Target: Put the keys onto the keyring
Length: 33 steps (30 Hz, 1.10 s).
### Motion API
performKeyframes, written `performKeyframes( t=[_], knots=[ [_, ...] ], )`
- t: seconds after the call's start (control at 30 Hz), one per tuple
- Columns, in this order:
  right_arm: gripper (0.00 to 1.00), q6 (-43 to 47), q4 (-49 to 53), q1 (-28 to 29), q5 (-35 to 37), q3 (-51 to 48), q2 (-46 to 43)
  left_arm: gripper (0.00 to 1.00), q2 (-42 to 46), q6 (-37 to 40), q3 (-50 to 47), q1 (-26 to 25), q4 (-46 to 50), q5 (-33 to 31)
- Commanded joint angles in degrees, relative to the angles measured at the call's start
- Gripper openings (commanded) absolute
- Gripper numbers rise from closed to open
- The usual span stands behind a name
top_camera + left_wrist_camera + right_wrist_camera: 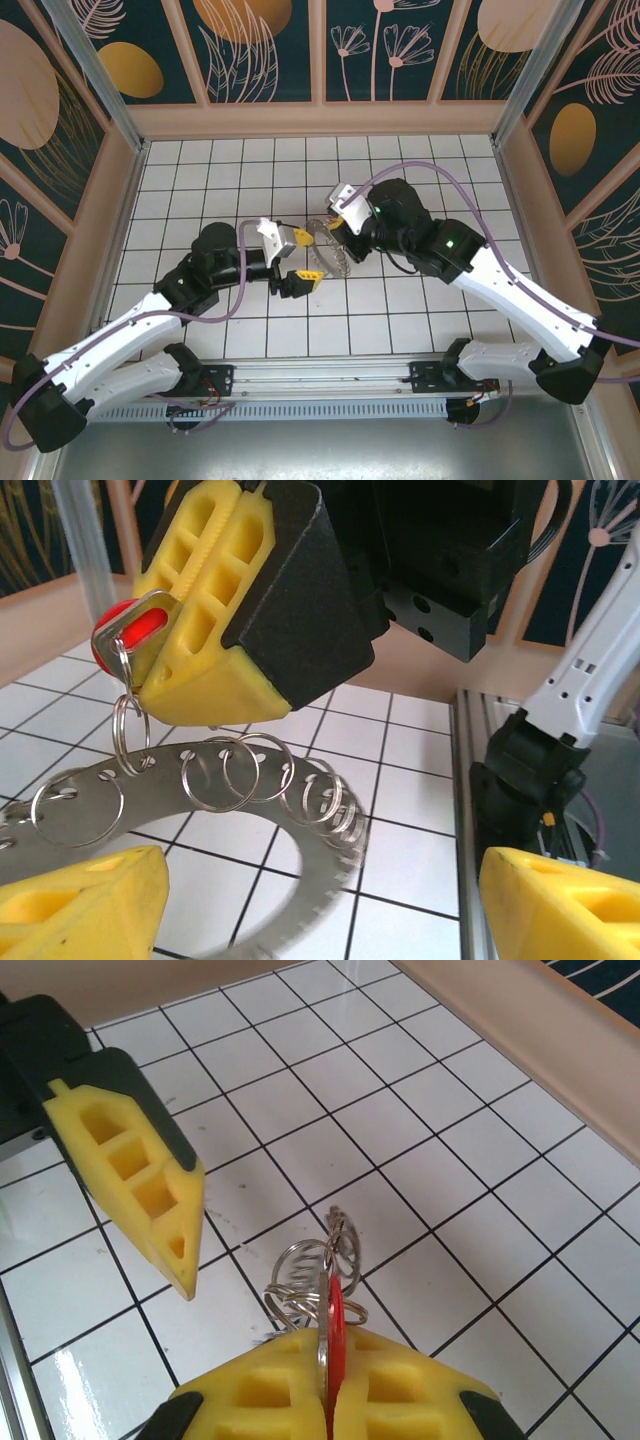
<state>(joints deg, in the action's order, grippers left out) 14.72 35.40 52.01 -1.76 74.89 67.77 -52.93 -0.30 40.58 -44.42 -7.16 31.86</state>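
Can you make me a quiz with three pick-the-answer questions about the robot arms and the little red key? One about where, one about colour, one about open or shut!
1. Where is the red key? A flat on the tiles; B pinched in the right gripper; C hanging on the wall.
2. What colour are that gripper's fingers? A blue; B green; C yellow.
3. How is the left gripper? A open; B shut on the key; C shut on nothing.
Answers: 1 B, the fingers squeeze the key from both sides. 2 C, they are bright yellow. 3 A, its fingers stand far apart.
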Motion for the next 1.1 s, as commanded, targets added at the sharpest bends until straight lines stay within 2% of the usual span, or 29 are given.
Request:
performKeyframes(
  t=[0.0,0.27,0.37,0.77,1.07],
  knots=[
    [0.0,0.08,3.19,0.64,3.64,5.36,2.48,0.81,2.87,-1.94,-2.98,-0.08,-4.19,-4.88],
    [0.0,-6.64,18.8,0.32,2.9,16.99,15.05,0.81,10.92,-7.05,-11.46,-0.07,-8.84,-13.2],
    [0.0,-9.63,22.18,-0.46,-1.26,19.34,19.16,0.81,13.48,-7.67,-13.32,-0.1,-8.89,-16.69],
    [0.0,-12.99,19.31,-5.6,-10.07,22.78,29.69,0.81,19.96,-13.27,-20.21,-0.11,-8.17,-28.64],
    [0.0,-11.83,16.6,-8.32,-15.89,34.41,41.64,0.81,24.84,-16.47,-23.76,-0.11,-6.03,-34.14]
  ],
)
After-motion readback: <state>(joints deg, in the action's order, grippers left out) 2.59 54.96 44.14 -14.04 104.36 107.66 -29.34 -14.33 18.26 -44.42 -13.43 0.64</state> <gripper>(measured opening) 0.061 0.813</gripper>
